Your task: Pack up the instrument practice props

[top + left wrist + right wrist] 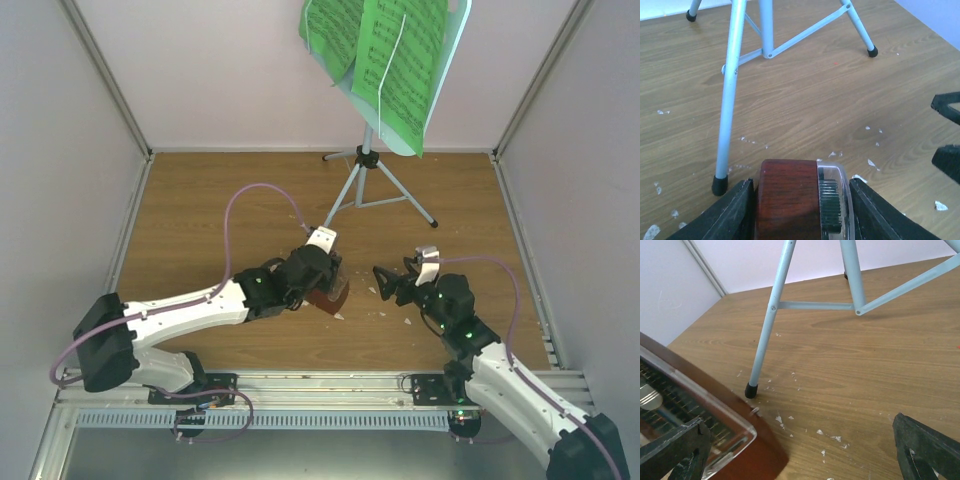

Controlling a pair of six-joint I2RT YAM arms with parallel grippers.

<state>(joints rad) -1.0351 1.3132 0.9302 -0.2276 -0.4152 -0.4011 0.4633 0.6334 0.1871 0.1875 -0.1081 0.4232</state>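
The reddish-brown and clear metronome (330,297) (790,200) is held above the wooden table, and my left gripper (325,285) (802,210) is shut on it, one jaw against the wood side and one against the clear cover. My right gripper (383,283) (800,455) stands open just right of it, nothing between its fingers; the metronome (715,410) fills the lower left of its view. The pale blue music stand (365,180) stands at the back on its tripod, one leg (730,100) (772,315) close by. Bright green sheet-music pages (400,60) rest on its desk.
Small white crumbs (385,312) (872,162) (835,438) are scattered on the wood around both grippers. Pale walls enclose the table on three sides. The stand's black foot (719,185) sits just left of my left gripper.
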